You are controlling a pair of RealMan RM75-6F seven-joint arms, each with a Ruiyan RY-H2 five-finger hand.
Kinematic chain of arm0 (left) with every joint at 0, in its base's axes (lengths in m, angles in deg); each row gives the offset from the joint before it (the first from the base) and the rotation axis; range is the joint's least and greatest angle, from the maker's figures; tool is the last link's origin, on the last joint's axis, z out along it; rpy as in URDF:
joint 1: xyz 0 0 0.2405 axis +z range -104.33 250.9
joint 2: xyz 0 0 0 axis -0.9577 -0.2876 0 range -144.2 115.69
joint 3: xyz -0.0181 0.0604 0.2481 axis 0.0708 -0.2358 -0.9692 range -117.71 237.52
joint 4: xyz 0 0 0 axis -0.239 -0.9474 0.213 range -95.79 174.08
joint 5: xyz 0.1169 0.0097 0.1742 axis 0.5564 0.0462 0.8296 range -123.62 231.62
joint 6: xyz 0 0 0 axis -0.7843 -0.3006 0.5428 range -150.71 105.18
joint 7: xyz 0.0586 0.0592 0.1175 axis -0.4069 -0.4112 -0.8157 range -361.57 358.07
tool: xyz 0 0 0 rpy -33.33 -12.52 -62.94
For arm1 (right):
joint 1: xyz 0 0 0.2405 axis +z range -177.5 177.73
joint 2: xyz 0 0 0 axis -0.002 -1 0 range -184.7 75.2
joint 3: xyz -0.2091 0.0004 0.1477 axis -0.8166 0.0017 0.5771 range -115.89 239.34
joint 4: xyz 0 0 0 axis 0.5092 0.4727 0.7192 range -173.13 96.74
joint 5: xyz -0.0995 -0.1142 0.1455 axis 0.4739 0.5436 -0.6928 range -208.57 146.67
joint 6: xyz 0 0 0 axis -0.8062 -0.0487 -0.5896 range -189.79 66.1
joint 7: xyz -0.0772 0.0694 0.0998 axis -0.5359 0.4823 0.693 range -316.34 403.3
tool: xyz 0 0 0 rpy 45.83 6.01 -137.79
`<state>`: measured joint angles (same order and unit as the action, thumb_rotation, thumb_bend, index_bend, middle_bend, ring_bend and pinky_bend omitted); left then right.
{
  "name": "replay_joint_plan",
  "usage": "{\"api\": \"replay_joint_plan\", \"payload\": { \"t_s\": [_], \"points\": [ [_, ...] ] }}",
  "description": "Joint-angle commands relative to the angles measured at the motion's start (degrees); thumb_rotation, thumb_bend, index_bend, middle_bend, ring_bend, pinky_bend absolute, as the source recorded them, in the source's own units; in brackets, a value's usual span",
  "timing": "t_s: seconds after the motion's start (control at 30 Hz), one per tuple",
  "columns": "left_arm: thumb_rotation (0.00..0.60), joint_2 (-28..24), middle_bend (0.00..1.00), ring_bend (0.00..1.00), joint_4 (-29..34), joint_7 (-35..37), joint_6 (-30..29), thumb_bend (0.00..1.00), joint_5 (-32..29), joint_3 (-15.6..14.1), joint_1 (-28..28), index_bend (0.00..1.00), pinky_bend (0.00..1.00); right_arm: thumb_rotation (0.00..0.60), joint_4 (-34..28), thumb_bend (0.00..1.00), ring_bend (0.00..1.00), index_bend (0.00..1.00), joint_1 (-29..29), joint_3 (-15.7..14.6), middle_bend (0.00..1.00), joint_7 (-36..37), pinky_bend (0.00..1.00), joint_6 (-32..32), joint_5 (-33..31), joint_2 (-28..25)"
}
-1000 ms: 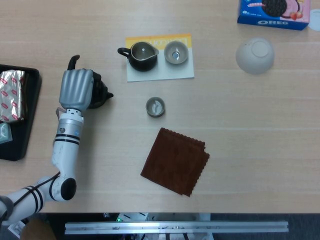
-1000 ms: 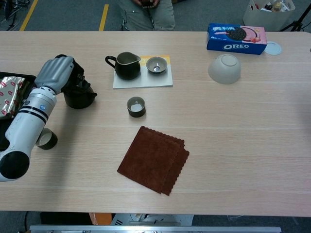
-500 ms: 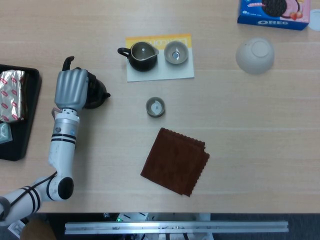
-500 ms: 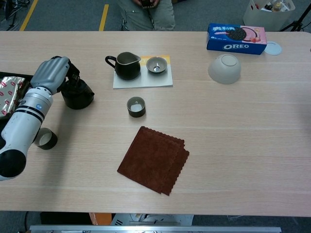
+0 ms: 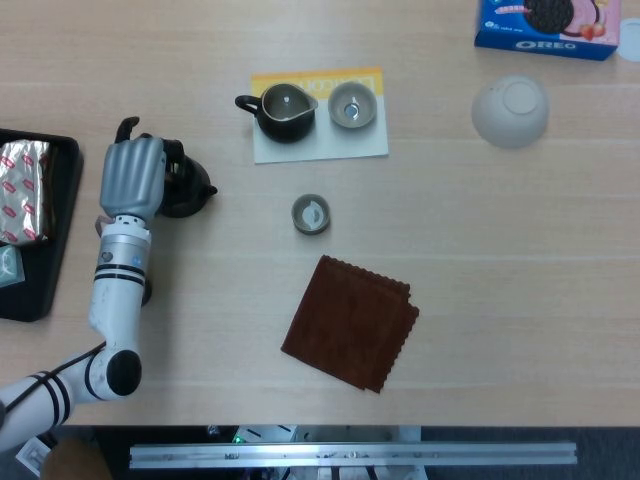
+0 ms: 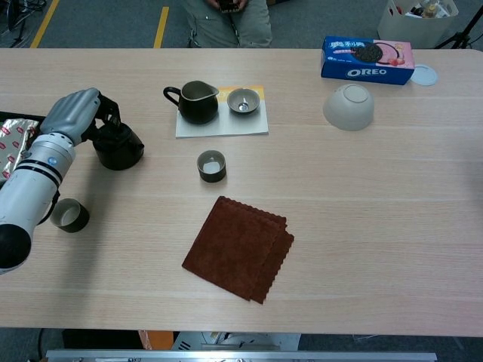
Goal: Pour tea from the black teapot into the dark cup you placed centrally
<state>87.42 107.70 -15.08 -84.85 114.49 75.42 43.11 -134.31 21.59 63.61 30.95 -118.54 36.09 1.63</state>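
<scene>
The black teapot stands upright on the table at the left. My left hand is on its left side, fingers curled around the handle. The dark cup stands near the table's centre, to the right of the teapot, with a pale shine inside. My right hand is in neither view.
A dark pitcher and a small grey cup sit on a white-and-yellow mat. Also here: an upturned grey bowl, an Oreo box, a brown cloth, a black tray with packets, and a second cup beside my left forearm.
My left hand has shifted left, and the teapot slid a little left with it. More of the teapot's body now shows beside the hand.
</scene>
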Motion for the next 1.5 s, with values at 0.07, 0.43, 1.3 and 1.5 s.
{"api": "replay_joint_plan", "payload": {
  "t_s": [0.07,0.43,1.3,1.5],
  "points": [
    [0.52,-0.92,0.54,0.36,1.44,-0.13,1.33,0.31,-1.61,0.23,0.1,0.53,0.13,0.6,-0.12,0.29,0.0,0.06,-0.06,0.03,0.1,0.12,0.0,-0.05,-0.06,-0.18],
    [0.391,-2.56,0.38,0.22,3.94,1.25,1.72,0.3,-2.51,0.81,-0.14,0.36,0.11,0.6,-0.71,0.29,0.0,0.06,0.05,0.29,0.1,-0.1,0.0,-0.22,-0.33,-0.58],
    [0.383,-13.86,0.14,0.03,15.94,3.97,-6.49,0.3,9.93,-4.66,3.44,0.19,0.07,0.6,-0.02,0.29,0.0,0.06,-5.44,0.66,0.1,7.42,0.0,-7.94,1.81,-1.81],
    [0.363,-21.04,0.14,0.03,22.79,1.72,-10.1,0.3,12.92,-7.77,6.85,0.19,0.07,0.6,2.67,0.29,0.0,0.08,-8.25,-0.38,0.1,11.68,0.0,-11.33,5.71,-0.29]
  ]
}}
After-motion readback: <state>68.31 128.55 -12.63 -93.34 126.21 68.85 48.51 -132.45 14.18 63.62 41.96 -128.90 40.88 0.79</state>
